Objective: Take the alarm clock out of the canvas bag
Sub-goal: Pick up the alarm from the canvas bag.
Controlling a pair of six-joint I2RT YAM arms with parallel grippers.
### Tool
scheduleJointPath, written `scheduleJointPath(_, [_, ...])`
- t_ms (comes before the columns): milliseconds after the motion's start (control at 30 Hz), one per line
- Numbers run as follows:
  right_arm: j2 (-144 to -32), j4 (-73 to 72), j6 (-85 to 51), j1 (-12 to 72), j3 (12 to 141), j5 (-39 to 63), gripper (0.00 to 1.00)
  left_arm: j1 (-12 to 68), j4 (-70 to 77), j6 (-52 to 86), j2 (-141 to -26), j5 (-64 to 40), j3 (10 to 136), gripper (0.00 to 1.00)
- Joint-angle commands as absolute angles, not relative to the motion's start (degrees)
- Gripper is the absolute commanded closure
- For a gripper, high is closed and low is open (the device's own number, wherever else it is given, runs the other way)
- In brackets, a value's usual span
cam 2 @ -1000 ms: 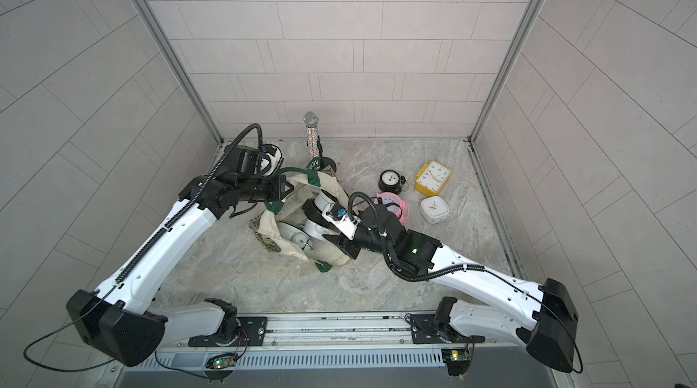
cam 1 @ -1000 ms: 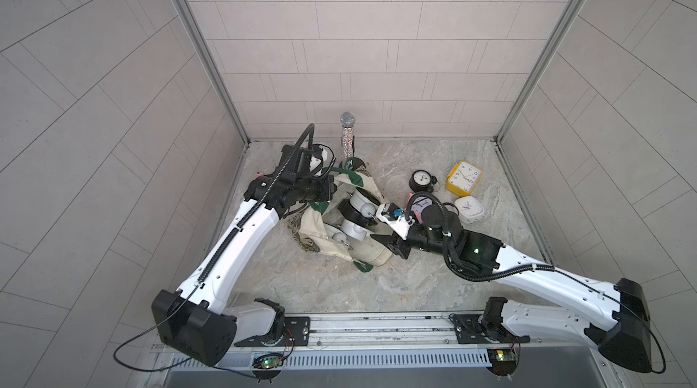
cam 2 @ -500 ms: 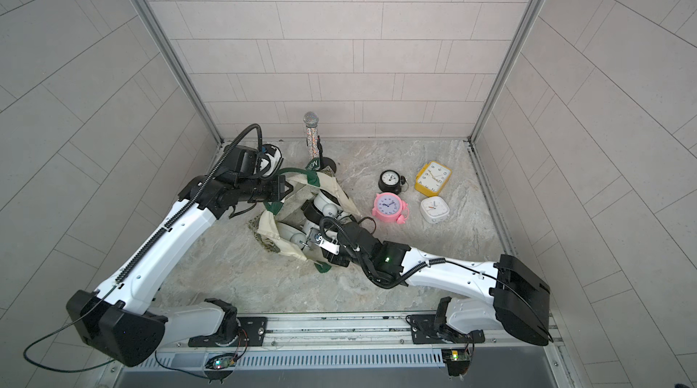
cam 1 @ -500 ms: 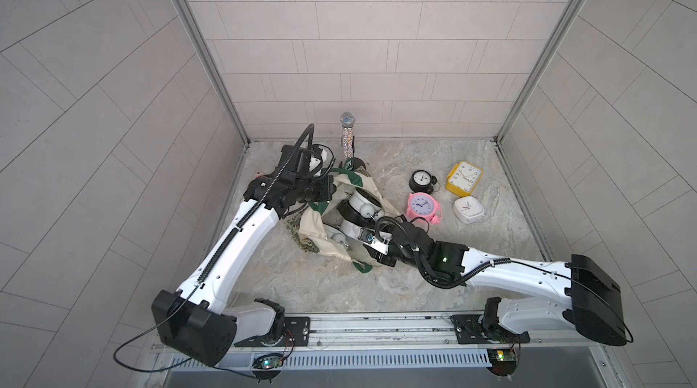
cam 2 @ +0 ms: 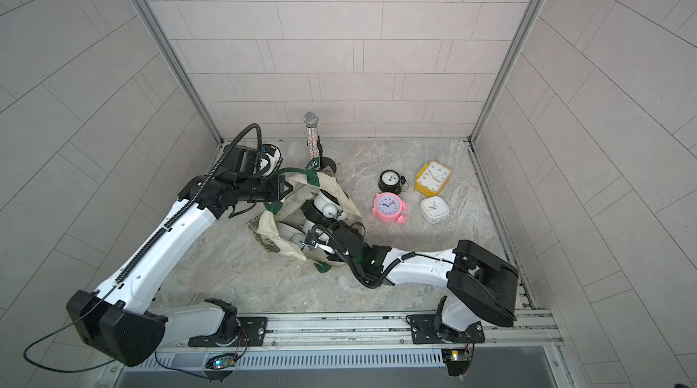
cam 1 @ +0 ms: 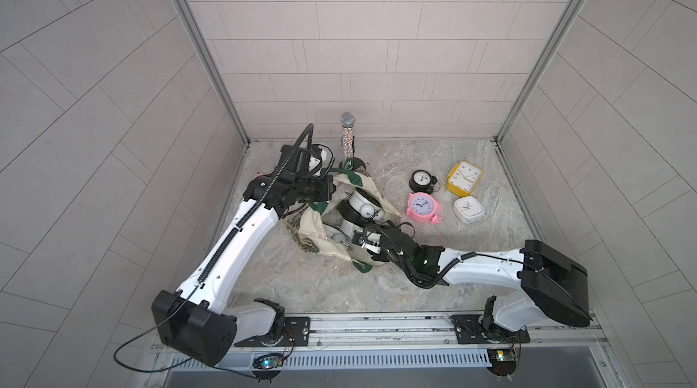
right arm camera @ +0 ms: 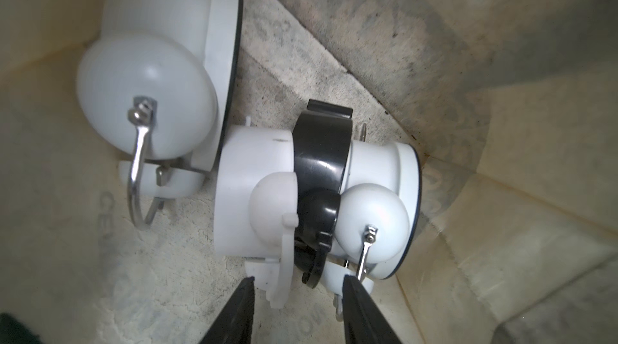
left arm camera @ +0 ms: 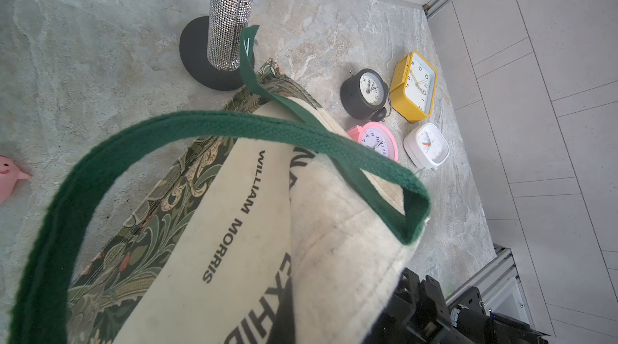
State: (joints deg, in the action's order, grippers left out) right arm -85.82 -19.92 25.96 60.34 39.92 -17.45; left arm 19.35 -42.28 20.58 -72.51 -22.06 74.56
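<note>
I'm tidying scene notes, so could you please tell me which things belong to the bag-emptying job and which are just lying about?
In the job: canvas bag, three white bell clocks and a black one inside it, left gripper on its handle, open right gripper.
Lying about: pink clock, black clock, yellow clock, square white clock, glitter microphone, pink pig.

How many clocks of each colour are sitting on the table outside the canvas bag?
Black clock: 1
Yellow clock: 1
Pink clock: 1
White clock: 1
Total: 4

Robot lab cell: tiled walls (cam 1: 358, 46), aluminium frame posts (cam 1: 196, 46), arm-mounting rail (cam 1: 377, 325).
</note>
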Motion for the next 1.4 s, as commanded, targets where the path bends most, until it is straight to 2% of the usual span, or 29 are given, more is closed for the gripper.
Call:
scheduleJointPath(0, [-86.32, -22.64, 27.76, 60.29, 40.31, -19.60, 0.57, 18.64, -40.53, 20.82, -69.77, -23.03, 75.68, 1.00])
scheduleJointPath(200, [-87.57, -23.15, 26.79, 60.34, 40.56, -17.24, 0.69, 18.67, -40.43, 20.93, -69.65, -23.30, 75.32, 1.00])
scheduleJointPath(533, [-89.09, -23.30, 25.66, 59.65, 40.85, -13.50, 0.70, 18.65, -40.08, 21.45, -69.19, -23.65, 74.98, 1.00])
scheduleJointPath(867, [-92.32, -26.59, 24.33, 58.01, 40.24, -11.99, 0.81, 18.68, -39.56, 21.88, -69.47, -24.34, 74.74, 1.00])
scheduleJointPath(1067, [-93.43, -28.15, 23.92, 57.92, 40.47, -11.83, 0.83, 18.65, -39.46, 22.00, -69.61, -24.57, 74.54, 1.00])
scheduleJointPath(1367, [-88.67, -22.41, 24.19, 57.93, 41.11, -12.18, 1.00, 18.69, -39.64, 21.80, -69.55, -24.28, 74.53, 1.00])
